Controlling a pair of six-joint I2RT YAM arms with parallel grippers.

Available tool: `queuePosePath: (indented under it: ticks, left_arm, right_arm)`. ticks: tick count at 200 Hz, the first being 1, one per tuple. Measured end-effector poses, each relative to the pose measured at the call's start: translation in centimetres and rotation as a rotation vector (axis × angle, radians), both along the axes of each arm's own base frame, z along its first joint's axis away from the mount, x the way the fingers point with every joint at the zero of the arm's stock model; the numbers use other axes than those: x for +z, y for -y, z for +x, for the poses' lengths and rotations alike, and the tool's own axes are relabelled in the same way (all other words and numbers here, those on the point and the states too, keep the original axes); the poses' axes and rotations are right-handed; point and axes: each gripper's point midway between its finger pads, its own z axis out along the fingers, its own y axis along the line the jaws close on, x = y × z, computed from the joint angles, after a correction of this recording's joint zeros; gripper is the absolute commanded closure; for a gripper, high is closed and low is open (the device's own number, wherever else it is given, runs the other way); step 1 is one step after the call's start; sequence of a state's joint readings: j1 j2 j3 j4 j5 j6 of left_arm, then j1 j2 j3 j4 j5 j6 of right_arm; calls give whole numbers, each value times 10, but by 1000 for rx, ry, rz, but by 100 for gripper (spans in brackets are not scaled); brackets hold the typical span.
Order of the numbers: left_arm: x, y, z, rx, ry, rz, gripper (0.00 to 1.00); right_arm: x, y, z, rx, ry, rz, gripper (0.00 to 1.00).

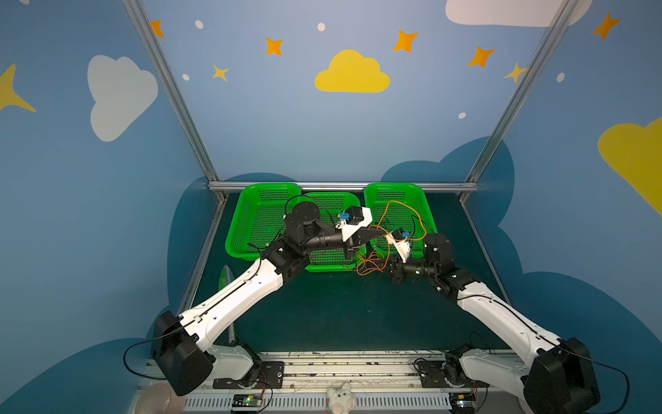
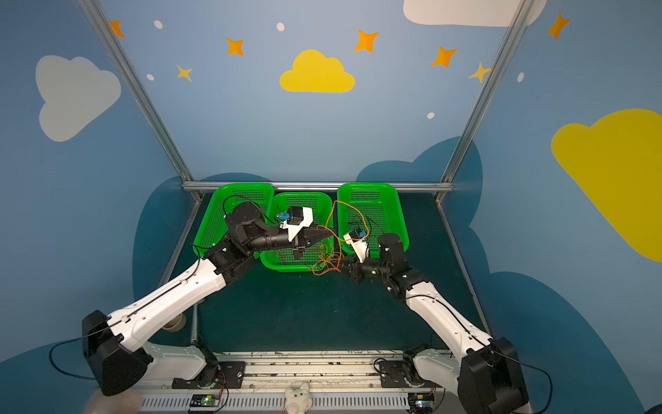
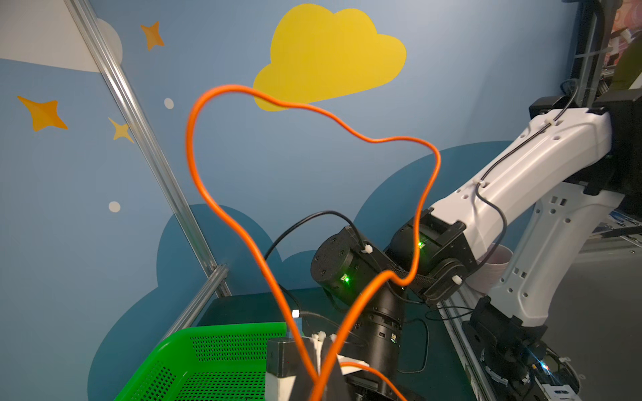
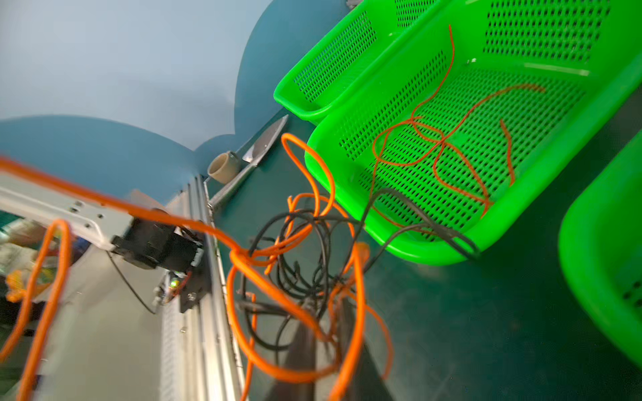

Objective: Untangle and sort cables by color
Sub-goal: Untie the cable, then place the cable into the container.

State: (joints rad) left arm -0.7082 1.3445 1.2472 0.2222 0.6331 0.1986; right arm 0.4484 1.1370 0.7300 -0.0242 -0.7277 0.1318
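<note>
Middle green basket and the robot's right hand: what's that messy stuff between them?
A tangle of orange and black cables hangs above the table between the middle basket and the right gripper, clearest in the right wrist view.

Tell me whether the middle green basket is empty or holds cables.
Not empty: thin red cables lie on the basket floor in the right wrist view.

Three baskets (image 1: 272,186) line worktop (image 1: 340,315) far edge. Cable tangle (image 1: 369,265) clogs centre at near rims, orange loop (image 3: 382,140) arching above. Near half open.
</note>
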Motion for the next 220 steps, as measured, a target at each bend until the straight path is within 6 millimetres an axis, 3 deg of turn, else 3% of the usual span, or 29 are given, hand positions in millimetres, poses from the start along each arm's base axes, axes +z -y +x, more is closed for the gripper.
queuePosePath:
  ticks: [45, 88, 107, 158, 191, 220]
  left_arm:
    - [16, -2, 3, 26, 41, -18, 97]
    - [54, -9, 7, 81, 133, -63, 97]
    - [70, -15, 12, 116, 172, -83, 97]
    - [100, -39, 31, 228, 247, -95, 97]
    - [92, -71, 68, 361, 228, -53, 97]
    - [70, -126, 112, 542, 160, -12, 97]
  right_arm:
    - [-16, 2, -1, -20, -52, -10, 100]
    - [-86, 11, -3, -104, -269, -112, 100]
    - [-108, 14, -3, -135, -345, -156, 100]
    - [-126, 19, -2, -188, -396, -206, 100]
    - [-130, 24, -4, -208, -407, -239, 100]
    - [-128, 28, -6, -220, -402, -257, 100]
